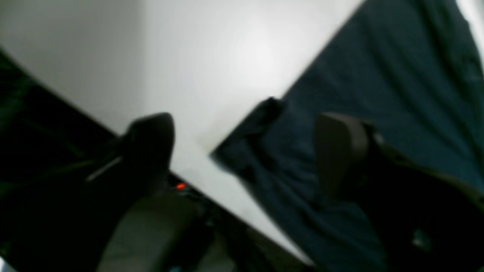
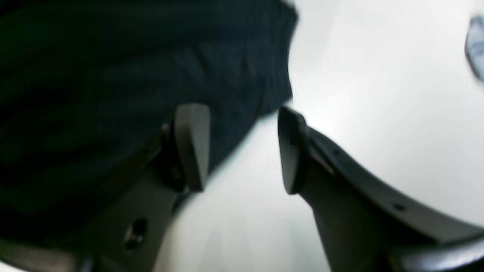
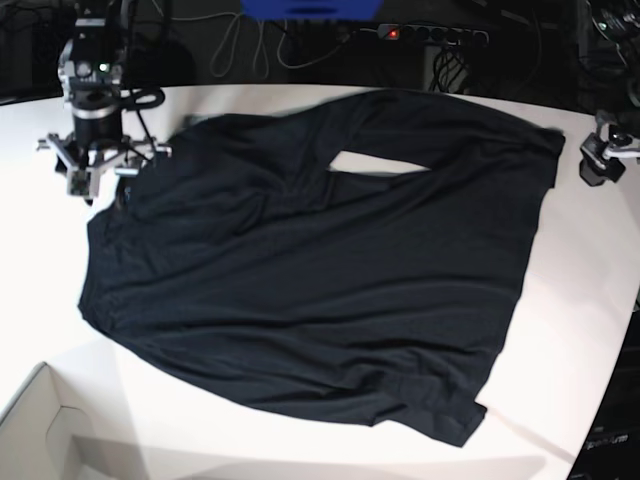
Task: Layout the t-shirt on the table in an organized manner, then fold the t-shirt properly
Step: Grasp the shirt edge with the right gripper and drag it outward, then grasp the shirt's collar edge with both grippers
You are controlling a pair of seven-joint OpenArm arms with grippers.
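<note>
The black t-shirt [image 3: 320, 260] lies spread over the white table [image 3: 40, 270], rumpled, with a gap of bare table showing near its far edge. My left gripper [image 1: 245, 147] is open at the shirt's far right corner [image 3: 550, 140]. That corner [image 1: 261, 117] lies loose on the table below the wide-apart fingers [image 1: 340, 151]. My right gripper [image 2: 242, 149] is open too, just off the shirt's edge [image 2: 280, 75]. In the base view my right gripper [image 3: 100, 185] hangs over the shirt's far left corner, and my left gripper [image 3: 600, 160] sits at the right.
A pale cardboard box corner [image 3: 40, 430] sits at the front left. Beyond the table's far edge are cables, a power strip [image 3: 430, 33] and a blue object [image 3: 310, 8]. The table's curved edge [image 1: 227, 204] runs close under my left gripper.
</note>
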